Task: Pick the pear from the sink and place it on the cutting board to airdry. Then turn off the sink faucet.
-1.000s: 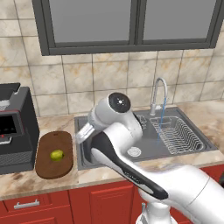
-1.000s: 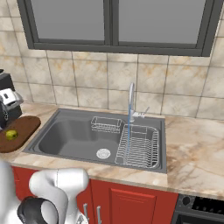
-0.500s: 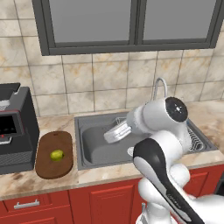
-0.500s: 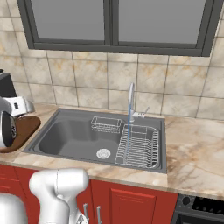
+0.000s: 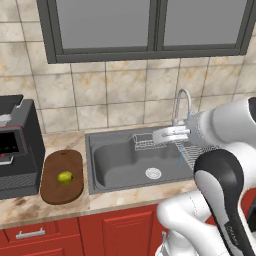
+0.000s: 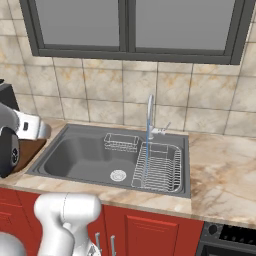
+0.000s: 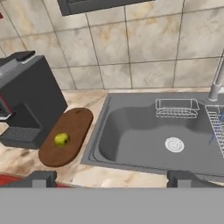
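The yellow-green pear (image 5: 65, 177) lies on the dark brown cutting board (image 5: 51, 189), left of the sink (image 5: 117, 162); the hand view has the pear (image 7: 61, 139) on the board (image 7: 78, 122) too. The silver sink faucet (image 5: 180, 101) arches at the basin's back right, and a thin blue stream (image 5: 180, 158) falls from it. My gripper (image 5: 159, 134) hangs drawn back in front of the sink, away from the faucet and far from the pear. In the hand view my gripper (image 7: 111, 179) is open, its tips wide apart with nothing between them.
A black boxy appliance (image 5: 16, 145) stands on the counter left of the board. A small wire basket (image 6: 121, 142) hangs at the sink's back wall, a wire drying rack (image 6: 160, 167) fills its right side, and the round drain (image 6: 118, 175) sits in the floor. Tiled wall and window lie behind.
The arm has swung from the board side rightward and back from the sink, with the hand still far from the faucet. The pear stays on the cutting board.
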Controlling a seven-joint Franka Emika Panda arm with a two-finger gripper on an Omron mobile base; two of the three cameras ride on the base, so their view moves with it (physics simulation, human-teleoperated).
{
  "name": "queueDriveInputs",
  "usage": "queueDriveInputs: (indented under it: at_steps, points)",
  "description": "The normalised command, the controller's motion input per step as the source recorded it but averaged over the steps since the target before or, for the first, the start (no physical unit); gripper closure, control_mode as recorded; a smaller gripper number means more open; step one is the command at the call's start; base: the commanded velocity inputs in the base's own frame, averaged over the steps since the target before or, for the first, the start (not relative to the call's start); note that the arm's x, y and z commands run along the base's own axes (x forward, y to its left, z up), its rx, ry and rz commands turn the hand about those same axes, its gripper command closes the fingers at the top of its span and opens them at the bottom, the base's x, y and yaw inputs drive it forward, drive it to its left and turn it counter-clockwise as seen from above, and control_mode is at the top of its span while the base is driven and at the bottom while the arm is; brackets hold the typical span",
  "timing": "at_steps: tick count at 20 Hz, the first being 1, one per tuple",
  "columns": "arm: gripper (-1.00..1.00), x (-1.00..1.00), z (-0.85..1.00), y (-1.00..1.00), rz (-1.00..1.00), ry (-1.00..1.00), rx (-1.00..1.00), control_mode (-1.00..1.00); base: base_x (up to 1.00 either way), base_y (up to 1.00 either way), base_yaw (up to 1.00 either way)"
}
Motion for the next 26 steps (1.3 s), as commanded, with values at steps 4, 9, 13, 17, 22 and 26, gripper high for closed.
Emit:
queueDriveInputs:
  at_steps: [4,9,13,17,22,26]
  points:
    - [-1.00,-0.49,0.05,-0.18,-0.10,-0.01,0.04,-1.00,0.00,0.00,0.00]
    - [-1.00,-0.27,-0.01,0.00,0.00,-0.04,0.00,-1.00,0.00,0.00,0.00]
    - [-1.00,-0.25,0.02,-0.06,0.00,-0.04,0.00,-1.00,0.00,0.00,0.00]
    - [-1.00,-0.16,0.24,-0.25,0.00,-0.01,-0.02,-1.00,0.00,0.00,0.00]
    - [-1.00,-0.24,0.27,-0.43,0.05,-0.05,-0.08,-1.00,0.00,0.00,0.00]
    - [-1.00,-0.29,0.21,-0.41,0.10,-0.10,-0.05,-1.00,0.00,0.00,0.00]
